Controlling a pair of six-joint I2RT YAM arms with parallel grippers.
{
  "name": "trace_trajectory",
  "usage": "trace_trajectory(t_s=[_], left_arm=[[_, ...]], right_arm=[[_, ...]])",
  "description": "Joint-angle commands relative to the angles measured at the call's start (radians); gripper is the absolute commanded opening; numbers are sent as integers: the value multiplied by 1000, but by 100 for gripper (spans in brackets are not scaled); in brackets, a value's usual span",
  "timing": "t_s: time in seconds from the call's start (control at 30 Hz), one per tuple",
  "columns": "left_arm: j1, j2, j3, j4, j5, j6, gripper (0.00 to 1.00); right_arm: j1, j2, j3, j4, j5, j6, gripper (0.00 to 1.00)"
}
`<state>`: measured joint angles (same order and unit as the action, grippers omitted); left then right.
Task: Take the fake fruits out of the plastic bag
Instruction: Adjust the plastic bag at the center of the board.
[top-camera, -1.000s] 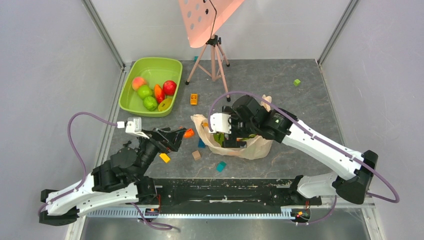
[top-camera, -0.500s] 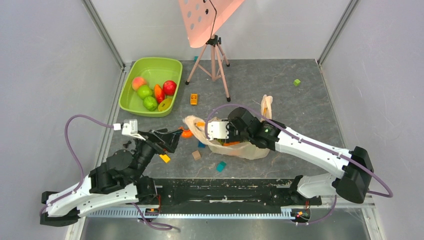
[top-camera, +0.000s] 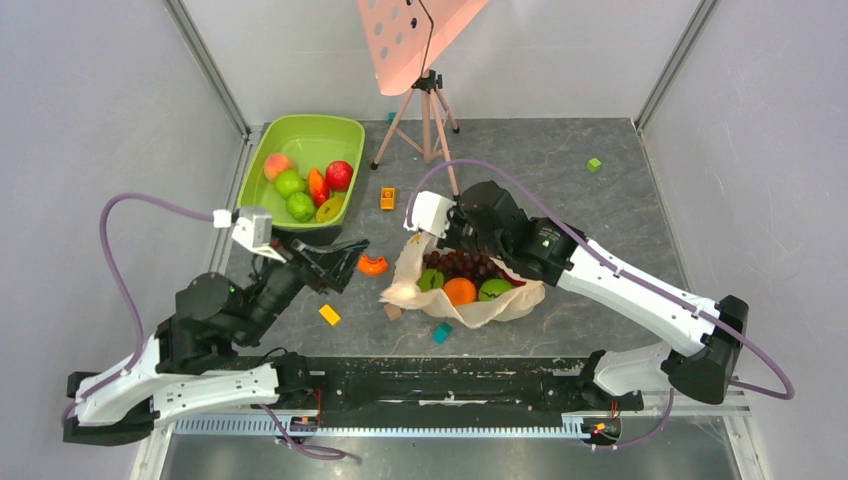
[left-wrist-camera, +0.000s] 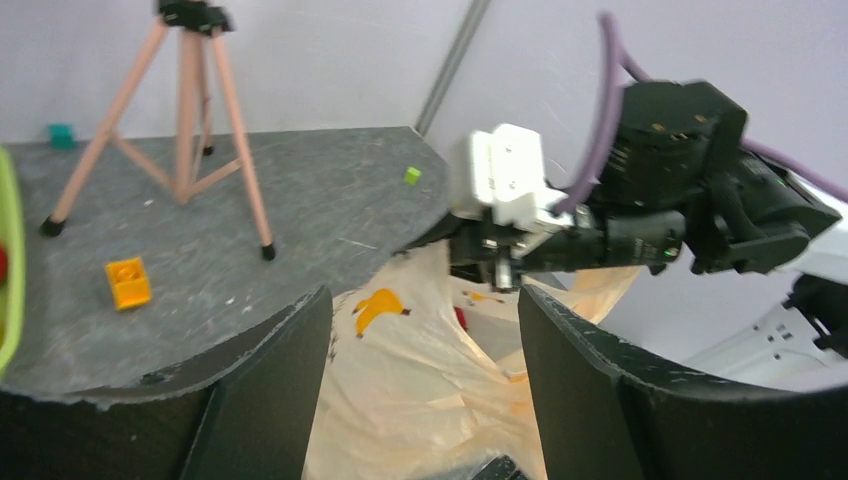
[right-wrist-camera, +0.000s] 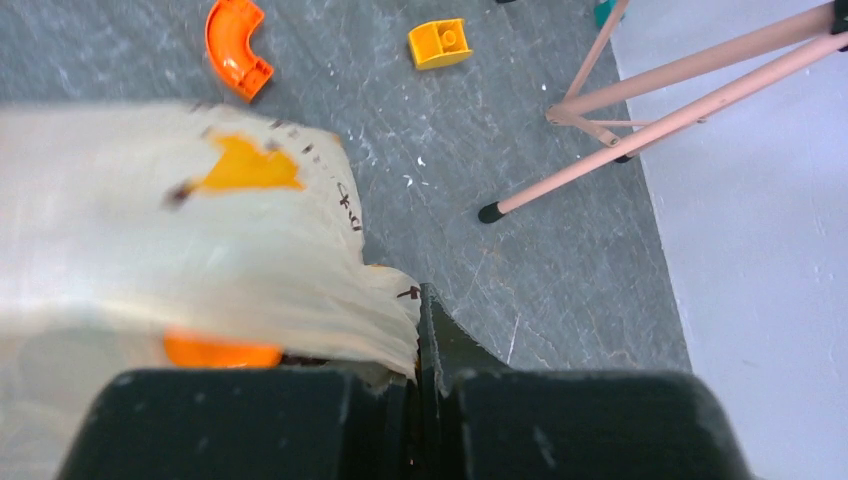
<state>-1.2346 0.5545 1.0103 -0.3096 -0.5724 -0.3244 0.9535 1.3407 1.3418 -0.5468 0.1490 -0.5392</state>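
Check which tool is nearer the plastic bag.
Right. Right tool is shut on the plastic bag's far rim; left tool is open, short of the bag's left edge.

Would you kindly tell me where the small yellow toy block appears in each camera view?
Top external: the yellow toy block lies above centre, left of the tripod's near foot.
Left wrist: the block lies lower left, before the tripod's feet.
Right wrist: the block is at top centre, left of the tripod legs.
Shared landmark: the pink tripod.
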Motion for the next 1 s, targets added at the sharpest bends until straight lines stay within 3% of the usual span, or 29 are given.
trace_trajectory(t_s=[0.0, 0.2, 0.47, 0.6, 0.77, 0.97], left_arm=[[1, 88, 17, 98, 160, 95, 73], [1, 96, 31, 163, 203, 103, 72], [1, 103, 50, 161, 210, 124, 71], [1, 102, 44, 150, 218, 125, 70], [1, 140, 6, 108, 199, 117, 70], [1, 102, -182, 186, 99, 27, 68]], right_arm=[[-5, 46, 164, -21, 116, 116, 0], [-11, 175, 467, -230, 335, 199, 0], [-13, 247, 613, -340, 650, 323, 0], [-13, 282, 710, -420, 726, 387, 0], [-13, 262, 553, -433, 621, 416, 0], [-15, 159, 226, -268, 489, 463, 0]])
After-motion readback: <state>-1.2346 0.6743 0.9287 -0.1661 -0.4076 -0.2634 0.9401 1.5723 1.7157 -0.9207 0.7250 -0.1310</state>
